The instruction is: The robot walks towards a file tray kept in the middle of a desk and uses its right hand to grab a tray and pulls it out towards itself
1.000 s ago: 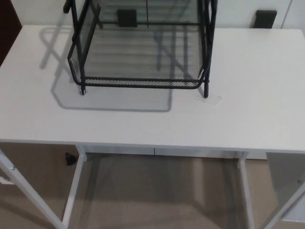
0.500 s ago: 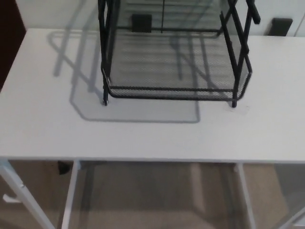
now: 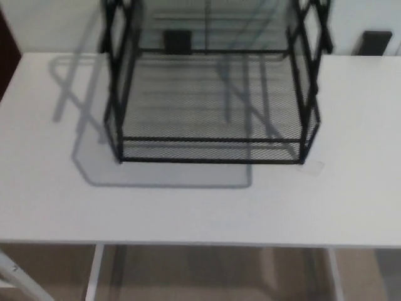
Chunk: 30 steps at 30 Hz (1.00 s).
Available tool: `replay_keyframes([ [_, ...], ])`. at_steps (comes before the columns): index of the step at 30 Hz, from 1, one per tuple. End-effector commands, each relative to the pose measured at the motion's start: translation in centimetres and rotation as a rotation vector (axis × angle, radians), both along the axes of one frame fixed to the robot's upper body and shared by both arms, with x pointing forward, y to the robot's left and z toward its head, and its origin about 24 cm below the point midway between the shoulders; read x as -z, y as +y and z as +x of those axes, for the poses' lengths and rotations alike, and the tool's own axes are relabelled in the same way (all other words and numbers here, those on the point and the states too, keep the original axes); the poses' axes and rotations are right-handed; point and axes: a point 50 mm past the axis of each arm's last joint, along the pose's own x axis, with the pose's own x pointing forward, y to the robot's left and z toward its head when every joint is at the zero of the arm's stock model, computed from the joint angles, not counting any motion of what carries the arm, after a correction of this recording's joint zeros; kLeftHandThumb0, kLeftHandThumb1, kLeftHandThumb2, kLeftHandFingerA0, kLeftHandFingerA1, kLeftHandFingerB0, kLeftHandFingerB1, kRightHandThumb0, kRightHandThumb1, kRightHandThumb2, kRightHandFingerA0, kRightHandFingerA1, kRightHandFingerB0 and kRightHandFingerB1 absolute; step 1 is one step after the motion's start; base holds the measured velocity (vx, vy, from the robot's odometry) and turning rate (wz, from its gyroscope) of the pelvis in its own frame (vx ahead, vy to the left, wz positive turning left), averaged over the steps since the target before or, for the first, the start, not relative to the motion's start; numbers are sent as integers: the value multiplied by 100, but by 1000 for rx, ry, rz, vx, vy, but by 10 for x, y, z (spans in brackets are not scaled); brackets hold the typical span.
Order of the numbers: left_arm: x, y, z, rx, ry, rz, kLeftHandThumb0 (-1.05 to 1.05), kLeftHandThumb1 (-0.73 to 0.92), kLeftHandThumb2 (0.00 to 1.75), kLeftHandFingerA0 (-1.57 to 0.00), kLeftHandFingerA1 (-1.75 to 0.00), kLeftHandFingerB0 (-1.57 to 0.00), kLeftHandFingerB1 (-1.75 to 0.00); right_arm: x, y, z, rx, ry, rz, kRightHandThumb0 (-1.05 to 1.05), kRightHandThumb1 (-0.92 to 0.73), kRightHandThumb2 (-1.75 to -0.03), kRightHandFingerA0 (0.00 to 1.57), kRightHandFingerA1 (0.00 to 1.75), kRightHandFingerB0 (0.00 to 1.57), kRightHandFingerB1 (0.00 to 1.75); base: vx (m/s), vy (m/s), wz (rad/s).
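A black wire-mesh file tray rack (image 3: 212, 100) stands in the middle of the white desk (image 3: 188, 207), running off the top of the head view. Its lowest tray (image 3: 210, 150) shows its front rim facing me, set inside the upright black posts. The upper levels are cut off by the frame. Neither of my hands shows anywhere in the picture.
Two dark wall sockets sit behind the desk, one (image 3: 177, 41) seen through the rack and one (image 3: 376, 42) at the far right. A small pale tag (image 3: 311, 167) lies by the rack's right front foot. The desk's white legs (image 3: 94, 273) and beige floor show below.
The whole picture has shifted: the camera has come closer and dipped, so the rack and desk edge sit lower and larger in view. The rack itself has not moved on the desk.
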Motion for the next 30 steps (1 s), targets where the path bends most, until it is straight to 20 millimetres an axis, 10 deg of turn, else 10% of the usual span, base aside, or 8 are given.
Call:
replay_keyframes([
  [1, -4, 3, -3, 12, -2, 10, -37, 64, 70, -24, -42, -21, -38, -1, -1, -1, -20, 12, -9, -43, -56, -56, 66, 50, 53, 44, 48, -113, -4],
  [17, -7, 3, -11, 43, 15, 29, -38, 63, 70, -26, -43, -21, -38, -17, 22, -16, -97, -62, 25, -48, -54, -57, 70, 50, 58, 45, 45, 103, 0],
  [30, -11, 6, -2, 46, -7, 32, -37, 63, 70, -26, -43, -21, -38, -123, 33, -31, -109, -448, 94, -56, -54, -60, 72, 48, 57, 41, 12, -33, 3],
])
